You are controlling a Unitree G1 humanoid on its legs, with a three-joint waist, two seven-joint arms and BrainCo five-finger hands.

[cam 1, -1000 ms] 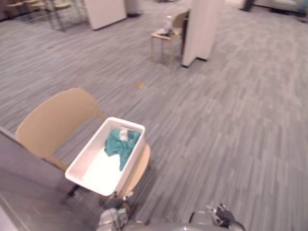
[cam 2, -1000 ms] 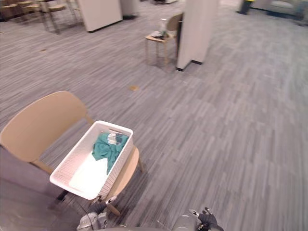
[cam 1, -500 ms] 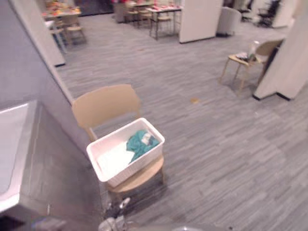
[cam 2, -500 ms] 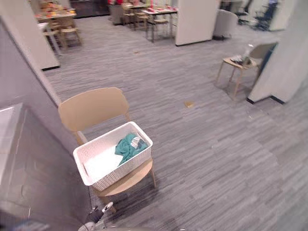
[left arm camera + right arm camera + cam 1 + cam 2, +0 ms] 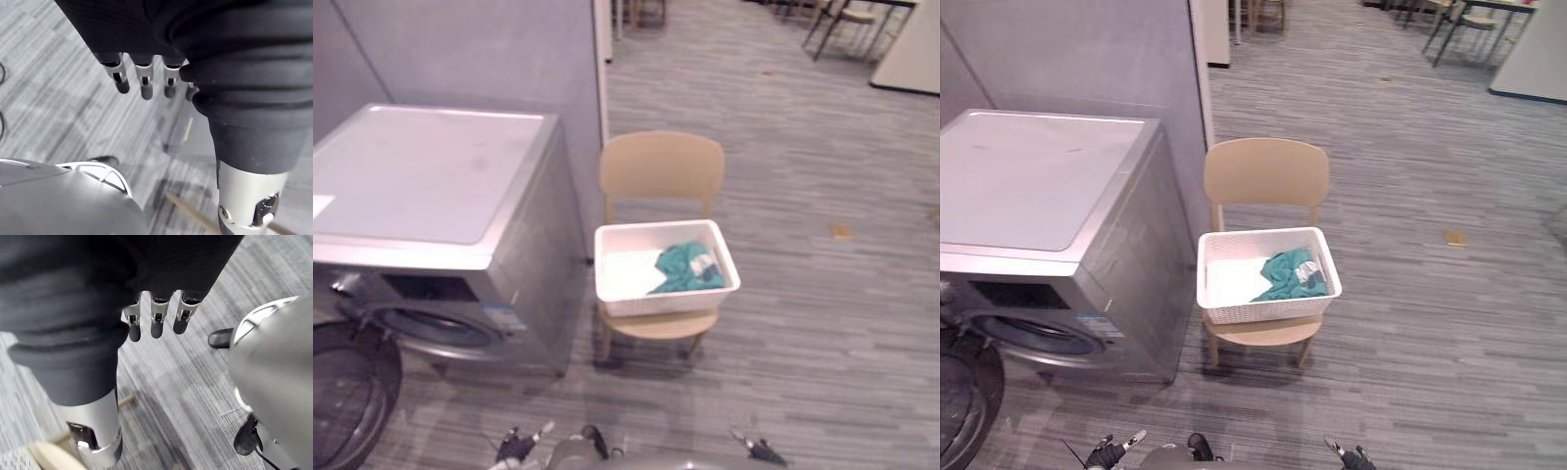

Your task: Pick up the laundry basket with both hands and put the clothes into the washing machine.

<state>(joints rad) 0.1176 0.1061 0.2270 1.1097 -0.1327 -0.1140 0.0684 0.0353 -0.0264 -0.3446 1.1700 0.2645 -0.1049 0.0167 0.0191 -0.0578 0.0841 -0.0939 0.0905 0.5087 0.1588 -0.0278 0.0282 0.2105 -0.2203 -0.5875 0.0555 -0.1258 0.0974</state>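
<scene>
Only my view has swung round since a second ago; nothing else shifted. Left hand [image 5: 142, 83] and right hand [image 5: 155, 319] hang with fingers straight, holding nothing. Beside the grey washing machine [image 5: 431, 176], the white perforated laundry basket [image 5: 1263, 311] sits on a tan chair [image 5: 661, 166]. It looks light and stiff, so I'd grip both short rims. The teal clothes [image 5: 683, 271] lie soft and bunched inside.
</scene>
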